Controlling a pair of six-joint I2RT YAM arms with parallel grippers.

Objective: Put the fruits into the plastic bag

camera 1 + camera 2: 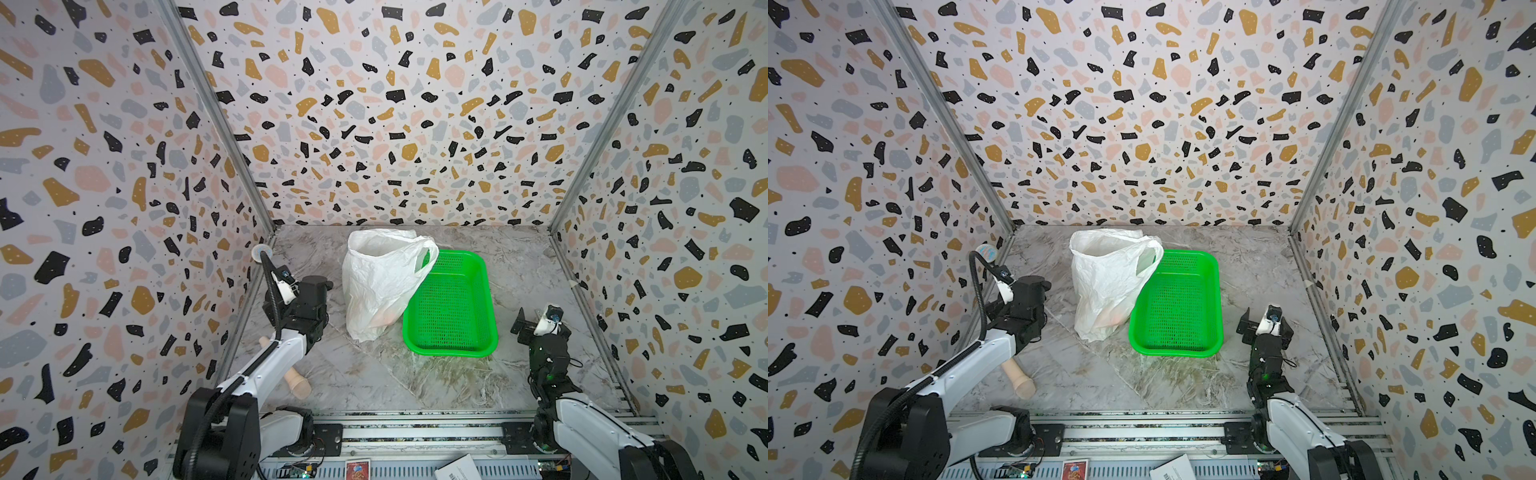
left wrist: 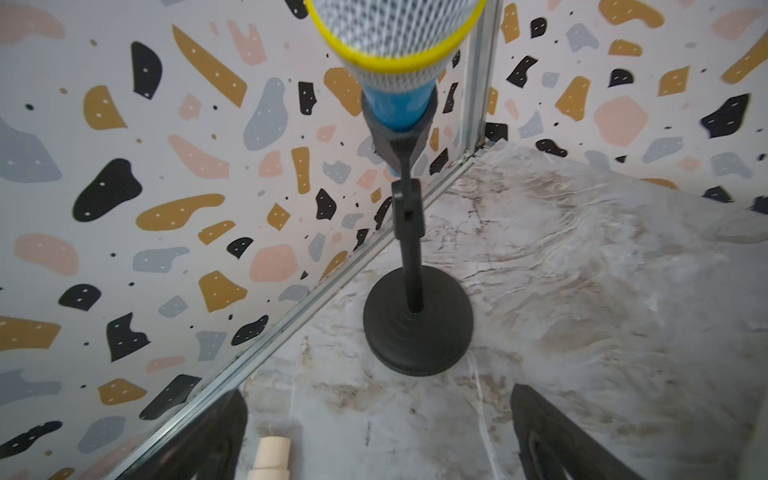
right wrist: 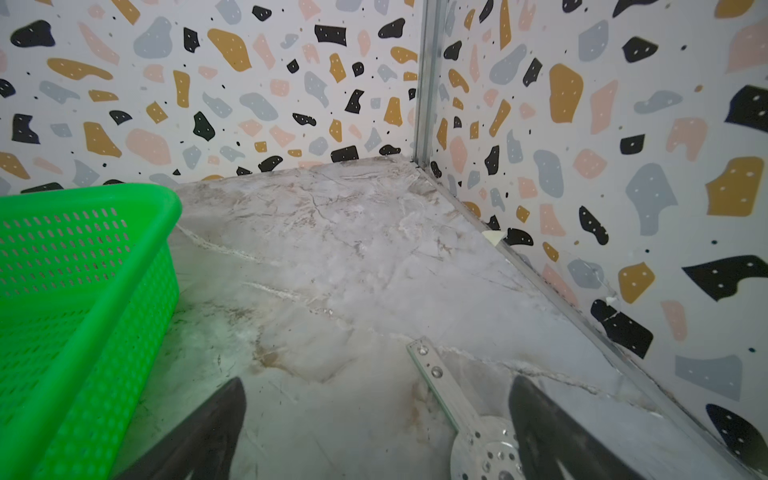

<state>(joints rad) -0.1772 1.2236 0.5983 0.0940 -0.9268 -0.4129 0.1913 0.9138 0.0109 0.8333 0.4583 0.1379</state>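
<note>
While the plastic bag point(image 1: 380, 282) stands, both jaws gape wide — empty.

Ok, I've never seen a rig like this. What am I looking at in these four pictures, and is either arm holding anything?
Two robot arms, each ending in a two-fingered tool, work at a marbled table. Two pictures look down on the whole scene; two come from cameras on the wrists. On the table stand a white plastic bag, something orange faintly showing through it, and an empty green basket beside it. A beige peg lies by the left arm; a toy microphone stands in the corner. The left tool and right tool are open, holding nothing.
</note>
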